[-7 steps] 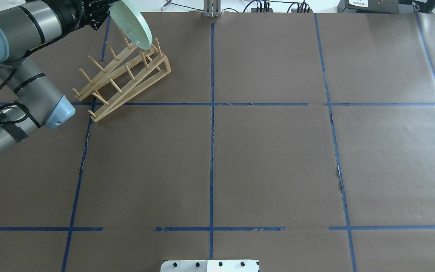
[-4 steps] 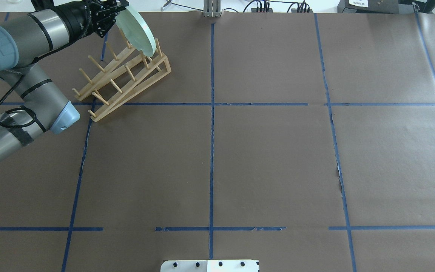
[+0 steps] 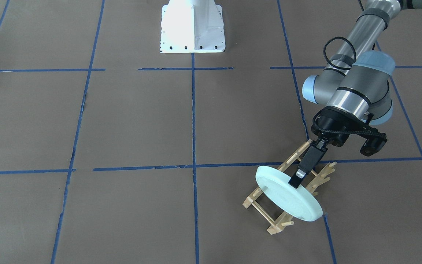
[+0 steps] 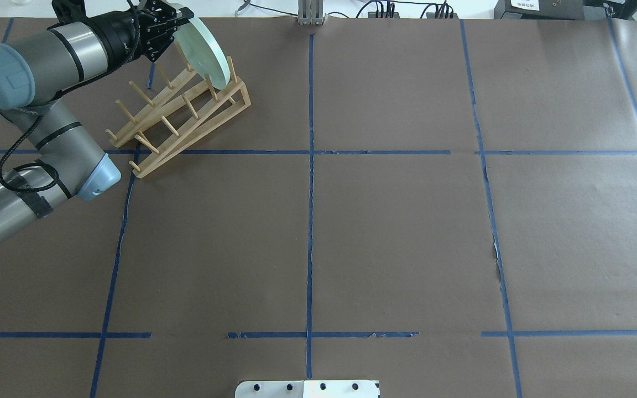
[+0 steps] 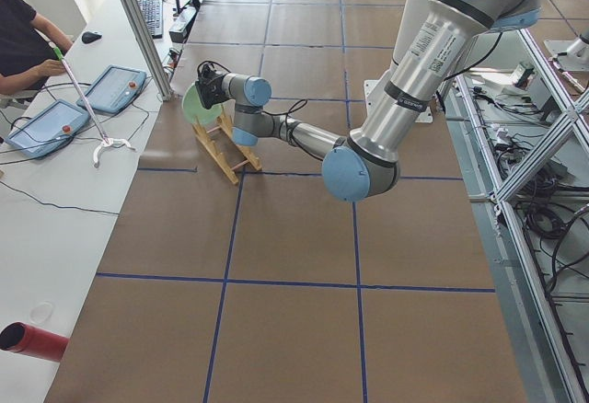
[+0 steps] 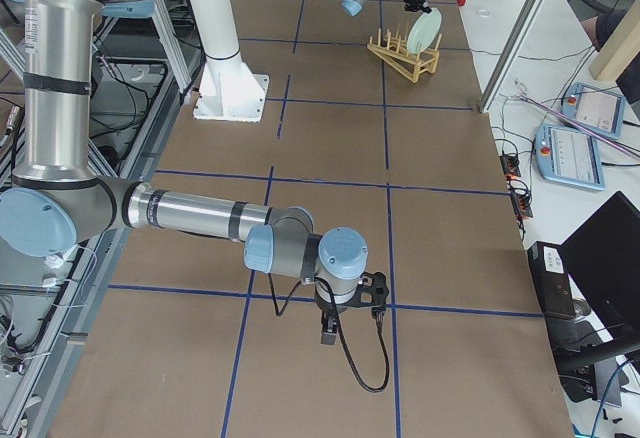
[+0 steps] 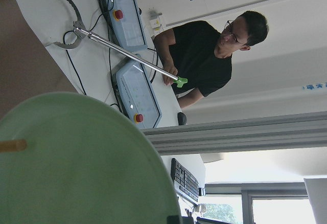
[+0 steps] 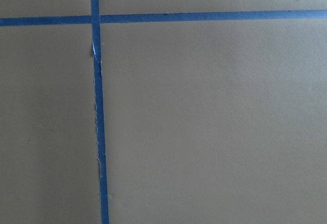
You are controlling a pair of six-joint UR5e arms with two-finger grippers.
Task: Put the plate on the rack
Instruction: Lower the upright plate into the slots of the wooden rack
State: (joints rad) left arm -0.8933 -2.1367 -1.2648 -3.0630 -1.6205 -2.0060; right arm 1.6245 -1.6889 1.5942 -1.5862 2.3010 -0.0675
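The pale mint-green plate (image 4: 205,54) stands tilted on edge at the far end of the light wooden rack (image 4: 152,161), its lower rim down between the pegs. My left gripper (image 4: 176,17) is shut on the plate's upper rim. In the front-facing view the left gripper (image 3: 297,180) pinches the plate (image 3: 288,200) over the rack (image 3: 276,225). The lower left of the left wrist view is filled by the plate (image 7: 76,168) with one peg tip against it. My right gripper (image 6: 328,333) hangs low over the table far from the rack; I cannot tell if it is open or shut.
The table is covered with brown paper (image 4: 396,232) marked by blue tape lines. The robot's white base (image 3: 192,27) stands at mid table edge. Beyond the rack is a white bench with teach pendants (image 5: 46,127) and a seated operator (image 7: 199,55).
My left gripper has moved down and right with the plate. The plate has come lower into the rack's far end and stands more upright between the pegs.
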